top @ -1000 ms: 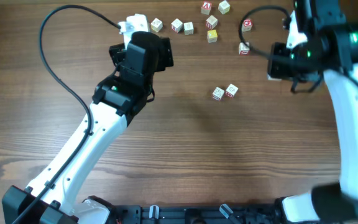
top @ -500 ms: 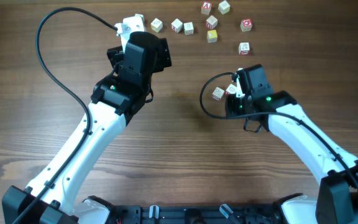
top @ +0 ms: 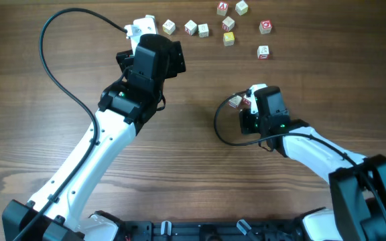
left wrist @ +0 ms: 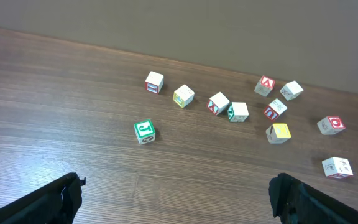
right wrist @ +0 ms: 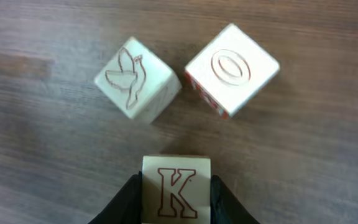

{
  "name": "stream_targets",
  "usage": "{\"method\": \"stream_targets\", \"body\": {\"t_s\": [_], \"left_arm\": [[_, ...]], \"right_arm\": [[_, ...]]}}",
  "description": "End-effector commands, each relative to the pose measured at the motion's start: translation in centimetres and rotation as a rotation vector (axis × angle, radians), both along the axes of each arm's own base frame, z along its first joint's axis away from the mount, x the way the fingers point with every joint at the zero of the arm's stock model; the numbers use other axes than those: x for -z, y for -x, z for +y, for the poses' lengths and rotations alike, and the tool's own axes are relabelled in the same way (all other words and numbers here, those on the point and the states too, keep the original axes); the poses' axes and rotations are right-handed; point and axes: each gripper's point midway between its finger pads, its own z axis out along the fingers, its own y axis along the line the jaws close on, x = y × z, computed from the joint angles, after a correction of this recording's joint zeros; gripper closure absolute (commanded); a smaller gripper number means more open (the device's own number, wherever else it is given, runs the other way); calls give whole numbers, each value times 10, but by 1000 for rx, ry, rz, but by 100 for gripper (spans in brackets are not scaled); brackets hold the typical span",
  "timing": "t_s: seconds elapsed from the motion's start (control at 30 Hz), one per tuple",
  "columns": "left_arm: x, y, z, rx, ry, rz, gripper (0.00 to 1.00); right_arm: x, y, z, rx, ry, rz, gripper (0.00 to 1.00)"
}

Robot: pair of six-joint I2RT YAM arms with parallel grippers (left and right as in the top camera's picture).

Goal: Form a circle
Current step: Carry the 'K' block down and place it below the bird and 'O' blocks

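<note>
Right pincer (right wrist: pixel 176 194) low, around K cube (right wrist: pixel 176 180)

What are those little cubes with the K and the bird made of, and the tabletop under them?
K cube and bird cube: probably pale unvarnished wood, matte, with faint grain and reddish-brown outlines that look printed or pressed in. Tabletop: dark brown streaky wood grain with a slight sheen. Whether it is solid wood or a laminate, I cannot tell.

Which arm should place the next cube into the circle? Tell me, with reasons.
Right. The right claw is shut on the K cube, just short of the bird cube and O cube. The left claw hangs open and empty, away from that pair.
</note>
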Motion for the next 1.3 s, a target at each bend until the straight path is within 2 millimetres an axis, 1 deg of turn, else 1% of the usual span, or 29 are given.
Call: {"method": "stream_targets", "body": {"t_s": [0.0,0.07,0.13,0.23,0.27,0.33,0.4,0.43,0.53,0.6,0.63,0.67,0.7,0.73,0.77,0.8,0.83,0.87,0.9,0.93,0.97,1.03,1.1,1.13,1.2,1.27], "left_arm": [[-7,2,1,-1,21,-13,0],[-7,2,1,-1,21,-13,0],[-7,2,1,-1,21,-13,0],[-6,2,1,-1,19,-10,0],[-6,2,1,-1,20,-10,0],[-6,2,1,-1,20,-10,0],[-6,2,1,-1,20,-9,0],[-6,2,1,0,20,-9,0],[-4,3,-7,36,42,3,0],[0,2,-10,48,47,15,0],[5,0,-10,41,51,24,8],[11,-2,-11,25,79,36,20],[21,-4,-14,18,110,62,38],[35,-7,-18,25,138,101,53],[47,-9,-23,44,148,135,63],[58,-11,-28,62,158,160,67],[67,-13,-34,82,169,182,71],[81,-17,-44,115,189,209,80],[93,-20,-53,145,208,231,92],[102,-22,-59,165,221,248,96],[114,-24,-67,192,239,272,96],[131,-23,-79,234,267,313,96],[142,-22,-88,274,296,345,96],[151,-22,-96,301,317,362,96],[161,-22,-104,333,343,380,96],[170,-22,-111,361,364,397,96]], "right_arm": [[10,1,-4,-4,31,7,78],[7,-3,-2,-4,25,-11,75],[8,-1,-3,-3,27,-2,72],[10,2,-4,-3,31,13,60],[10,1,-4,-3,30,11,52],[6,-2,-2,-3,26,4,45],[-2,-5,3,-12,2,-5,35],[-7,-6,6,-21,-13,-8,32],[-23,-8,9,-4,-51,-19,26],[-37,-10,9,28,-77,-32,25],[-46,-11,6,59,-95,-34,25],[-56,-12,1,95,-115,-37,25],[-66,-13,-5,119,-123,-45,25],[-77,-15,-12,137,-129,-62,25],[-85,-18,-18,153,-134,-79,25],[-88,-21,-22,164,-140,-90,25],[-89,-23,-27,179,-142,-96,25],[-86,-25,-34,199,-141,-90,25],[-81,-26,-40,219,-152,-70,25],[-76,-26,-43,234,-167,-50,28],[-71,-26,-43,230,-191,-26,32],[-56,-25,-44,230,-206,22,45],[-41,-23,-44,234,-195,63,51],[-29,-22,-44,237,-187,94,59],[-14,-20,-44,269,-193,138,71],[-2,-19,-44,297,-200,172,76]]}}
